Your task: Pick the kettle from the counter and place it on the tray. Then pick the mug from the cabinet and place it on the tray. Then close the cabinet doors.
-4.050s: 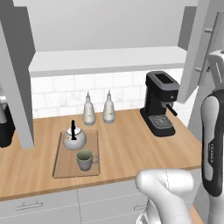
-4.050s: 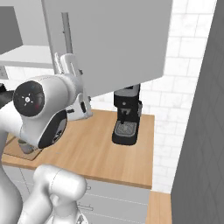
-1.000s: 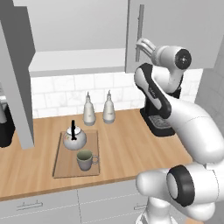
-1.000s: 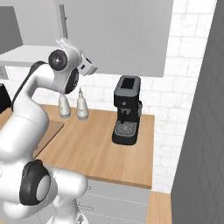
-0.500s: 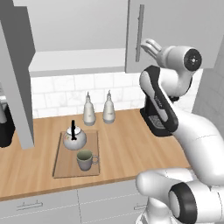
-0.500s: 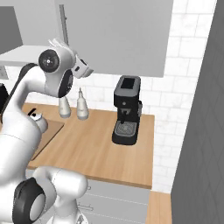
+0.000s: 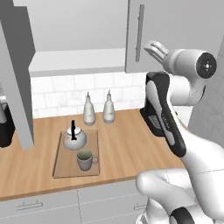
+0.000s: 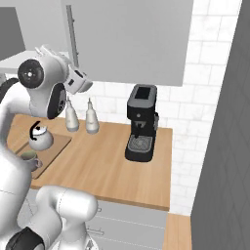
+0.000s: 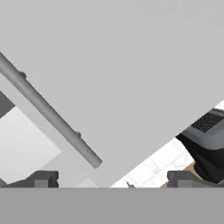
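I see the wooden counter (image 7: 127,144), the tray (image 7: 65,164) flat on it, two white bottles (image 7: 98,109) near the wall, a black coffee machine (image 8: 140,129) at its right end, a dark appliance (image 7: 5,127) at far left

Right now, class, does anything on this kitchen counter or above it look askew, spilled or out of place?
Nothing is spilled or askew. The kettle and mug stand upright on the tray. The one unfinished thing: the left cabinet door still swings wide open, while the open claw is up by the right door.
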